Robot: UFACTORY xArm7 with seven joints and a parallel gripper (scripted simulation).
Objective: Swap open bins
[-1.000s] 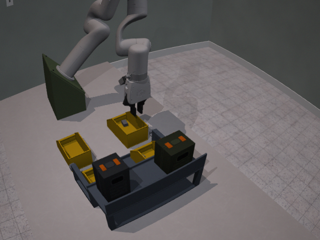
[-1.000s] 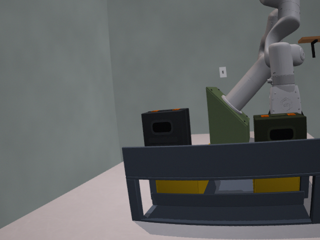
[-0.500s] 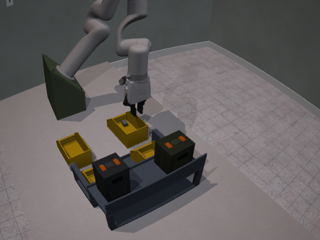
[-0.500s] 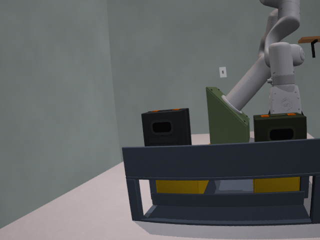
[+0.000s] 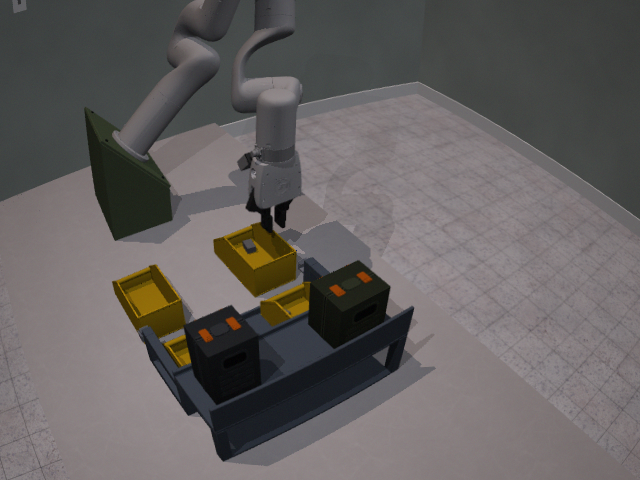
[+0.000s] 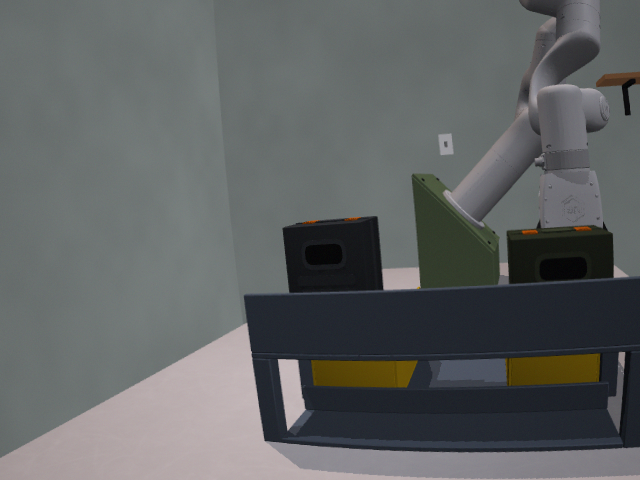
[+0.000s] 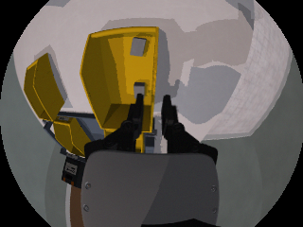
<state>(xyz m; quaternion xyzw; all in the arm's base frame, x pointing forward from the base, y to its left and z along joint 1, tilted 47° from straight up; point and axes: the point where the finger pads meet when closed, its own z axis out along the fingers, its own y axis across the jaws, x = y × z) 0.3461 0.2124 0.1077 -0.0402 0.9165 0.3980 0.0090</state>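
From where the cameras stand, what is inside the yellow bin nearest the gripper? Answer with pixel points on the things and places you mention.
Two small grey blocks lie inside the yellow bin (image 5: 276,275) (image 7: 101,71). The dark fingers cover part of its interior, so anything hidden there I cannot tell.

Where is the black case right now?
In the top view, the black case stands on the shelf, left of the green case.
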